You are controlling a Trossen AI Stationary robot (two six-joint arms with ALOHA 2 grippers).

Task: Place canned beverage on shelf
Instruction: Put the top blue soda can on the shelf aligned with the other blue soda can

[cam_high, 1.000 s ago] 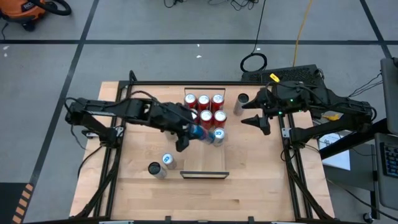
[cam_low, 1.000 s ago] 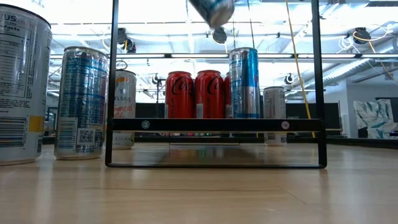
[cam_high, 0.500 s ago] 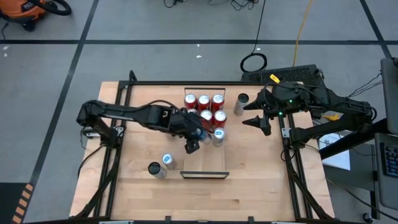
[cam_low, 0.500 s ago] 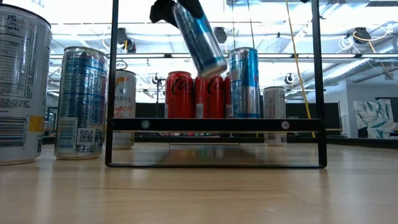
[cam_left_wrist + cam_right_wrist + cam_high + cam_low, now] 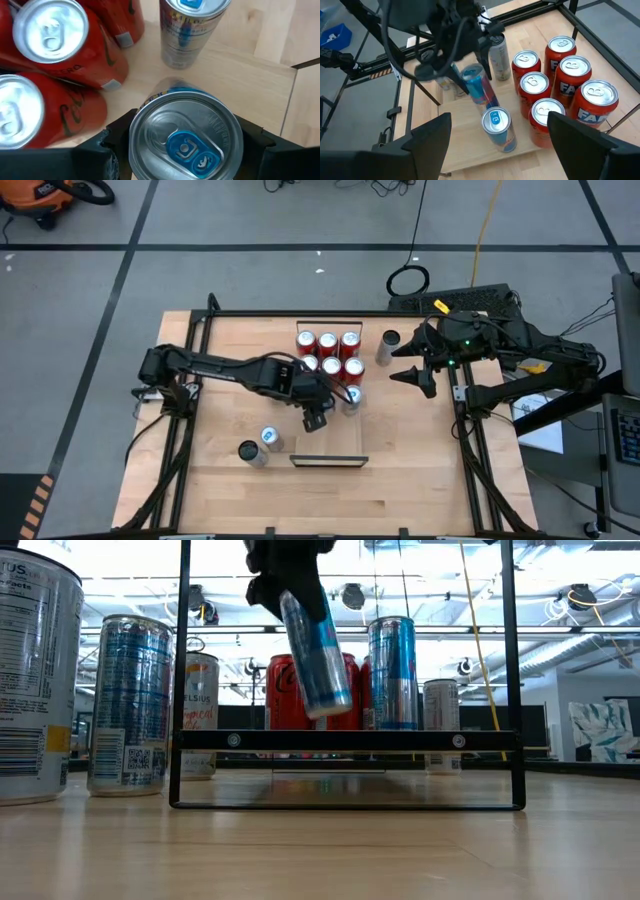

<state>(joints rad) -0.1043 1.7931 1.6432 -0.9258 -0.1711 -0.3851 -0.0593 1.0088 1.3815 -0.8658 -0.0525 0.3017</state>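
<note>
The shelf is a narrow light-wood board running from the far to the near side at mid table. Several red cans stand on their bases at its far end, and a blue can stands just nearer. My left gripper is over the shelf, beside that can, shut on a slim blue can, which also shows in the right wrist view. My right gripper is open and empty to the right of the shelf. My left gripper pinches the slim blue can between its two fingers, one on each side of the can's wall just below the top rim. The fingers come from above, slanting. The can is lifted clear of the shelf and tilted, its bottom end lower and toward the table's right.
A silver can stands on the table right of the shelf's far end. Two more cans stand left of the shelf's near end. Black rails run along the table's sides. The shelf's near half is bare.
My left gripper has gone down and a little toward the table's right and near edge, still shut on the slim blue can. The can has come down from high above the shelf and has tipped nearer to upright.
</note>
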